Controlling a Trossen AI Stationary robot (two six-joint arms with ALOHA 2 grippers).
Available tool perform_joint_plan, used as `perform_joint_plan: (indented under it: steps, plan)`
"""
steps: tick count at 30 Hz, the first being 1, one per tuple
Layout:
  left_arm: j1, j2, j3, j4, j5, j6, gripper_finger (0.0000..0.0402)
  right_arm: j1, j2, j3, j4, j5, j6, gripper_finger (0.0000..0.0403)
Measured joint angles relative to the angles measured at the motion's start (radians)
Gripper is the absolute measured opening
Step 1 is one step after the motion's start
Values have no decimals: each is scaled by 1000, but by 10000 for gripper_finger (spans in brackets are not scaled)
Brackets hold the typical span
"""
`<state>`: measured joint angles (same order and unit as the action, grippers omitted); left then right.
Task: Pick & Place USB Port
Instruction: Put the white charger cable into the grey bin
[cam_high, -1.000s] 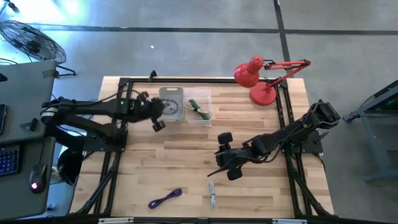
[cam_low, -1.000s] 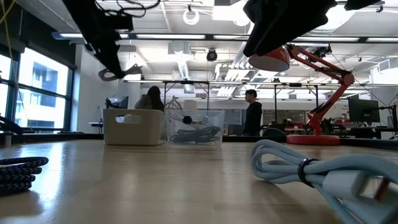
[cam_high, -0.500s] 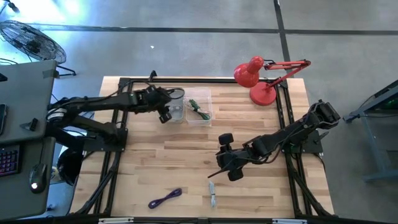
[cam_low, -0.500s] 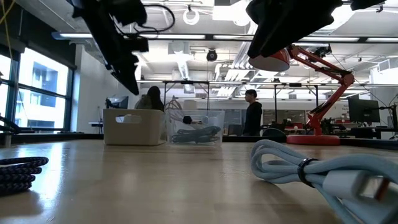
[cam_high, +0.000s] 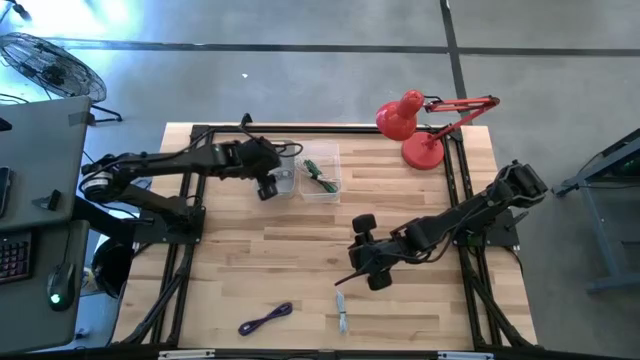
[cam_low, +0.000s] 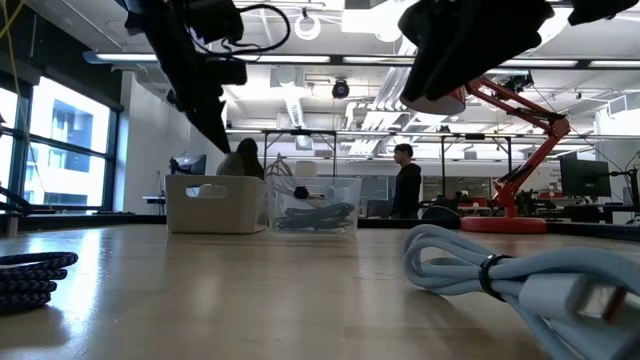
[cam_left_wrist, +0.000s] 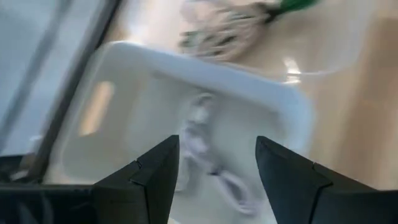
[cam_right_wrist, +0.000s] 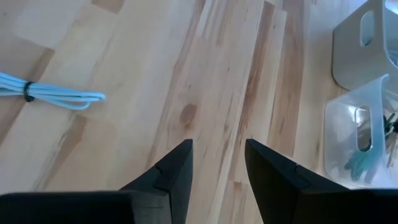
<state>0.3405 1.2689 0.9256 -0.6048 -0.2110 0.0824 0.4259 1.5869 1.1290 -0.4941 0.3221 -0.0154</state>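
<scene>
My left gripper (cam_left_wrist: 217, 163) hangs open above the white bin (cam_high: 277, 166) at the table's far side, its fingers pointing down into it. A white cable (cam_left_wrist: 208, 163) lies on the bin's floor below the fingers, apart from them. A clear bin (cam_high: 321, 172) with green and pale cables stands against the white bin's right side. My right gripper (cam_right_wrist: 217, 163) stands open over the bare wood right of the table's middle (cam_high: 360, 262). A light blue bundled cable (cam_high: 341, 312) and a purple coiled cable (cam_high: 265, 318) lie near the front edge.
A red desk lamp (cam_high: 415, 125) stands at the far right corner. Black frame rails (cam_high: 185, 260) run along the left and right sides of the table. In the low view the blue cable (cam_low: 500, 275) lies close in front, and people stand in the room behind.
My left gripper has moved toward the table's right and far edges, from beside the white bin to above it, and has tipped to point down into it. My right arm has kept still.
</scene>
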Motion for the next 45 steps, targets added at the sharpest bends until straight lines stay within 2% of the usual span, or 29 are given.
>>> perform_joint_plan:
  steps: [4,8,13,15,22,32,37,45]
  plan:
    - [-15,-14,25,-24,161,-20,206,1,-1,0,0,-30,12,138]
    - [-79,-14,24,-29,282,-62,206,0,-1,0,3,-161,35,138]
    - [-183,-14,24,-26,310,-69,206,1,-1,0,48,-363,62,138]
    - [-223,-14,24,-26,310,-69,206,1,-1,0,82,-408,74,138]
    - [-355,-14,24,-26,273,-71,206,39,10,0,196,-400,72,138]
    - [-528,-14,23,-30,139,-117,206,104,108,1,349,-406,89,138]
    - [-607,-14,23,-29,72,-154,206,109,140,0,333,-325,202,138]
    - [-685,-14,23,-23,-23,-180,206,142,190,0,284,-189,44,138]
